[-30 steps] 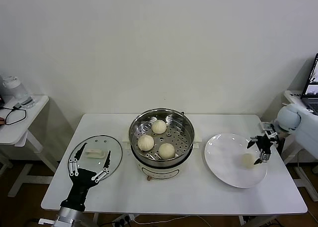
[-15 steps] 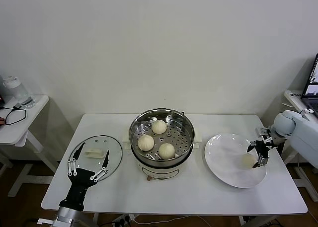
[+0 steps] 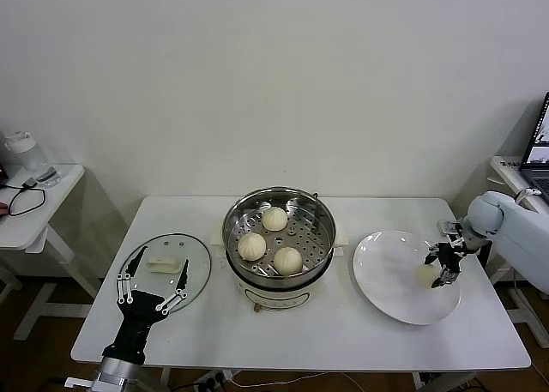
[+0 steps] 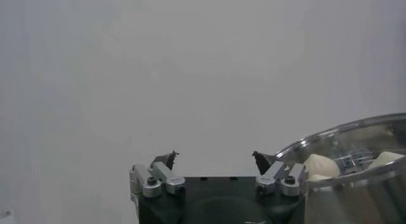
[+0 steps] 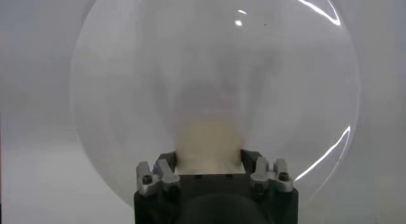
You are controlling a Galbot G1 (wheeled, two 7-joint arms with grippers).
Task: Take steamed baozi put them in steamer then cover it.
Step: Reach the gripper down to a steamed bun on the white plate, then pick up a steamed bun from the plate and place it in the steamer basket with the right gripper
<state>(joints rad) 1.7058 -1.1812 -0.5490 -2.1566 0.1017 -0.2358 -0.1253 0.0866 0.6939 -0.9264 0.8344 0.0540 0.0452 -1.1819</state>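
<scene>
Three steamed baozi [image 3: 274, 218] lie on the perforated tray of the steamer [image 3: 319, 238] at the table's middle. The fourth baozi [image 3: 425, 276] lies on the right part of a white plate [image 3: 386, 280]. My right gripper [image 3: 444, 268] is low over that plate, open, with its fingers on either side of this baozi [image 5: 208, 143]; I cannot tell if they touch it. The cover [image 3: 193, 268], a glass lid with a cream handle, lies flat at the left. My left gripper [image 3: 154, 291] is open and empty high above the table. The left wrist view shows the steamer [image 4: 355, 181] beside it.
A small side table [image 3: 51, 205] with a jug and a cable stands off to the left. A laptop [image 3: 540, 139] sits on another table at the far right. The plate [image 5: 127, 85] fills the right wrist view.
My right gripper has come down and slightly inward over the plate, so the fourth baozi now lies between its fingers. The left arm has not moved.
</scene>
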